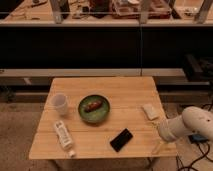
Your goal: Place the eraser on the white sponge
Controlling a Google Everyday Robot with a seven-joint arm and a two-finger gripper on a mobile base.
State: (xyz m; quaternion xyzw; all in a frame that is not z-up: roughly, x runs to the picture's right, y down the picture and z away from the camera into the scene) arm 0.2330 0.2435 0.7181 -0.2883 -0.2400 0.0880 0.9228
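The eraser point(121, 139), a flat black slab, lies on the wooden table point(105, 87) near its front edge, right of centre. The white sponge point(150, 111), a small off-white pad, lies near the table's right edge, apart from the eraser. My white arm comes in from the lower right. My gripper point(159, 145) hangs at the table's front right corner, right of the eraser and in front of the sponge.
A green bowl point(93, 109) holding a reddish-brown item sits at the table's centre. A white cup point(60, 103) stands at the left. A white labelled bottle point(63, 135) lies at the front left. Dark shelving and railings stand behind the table.
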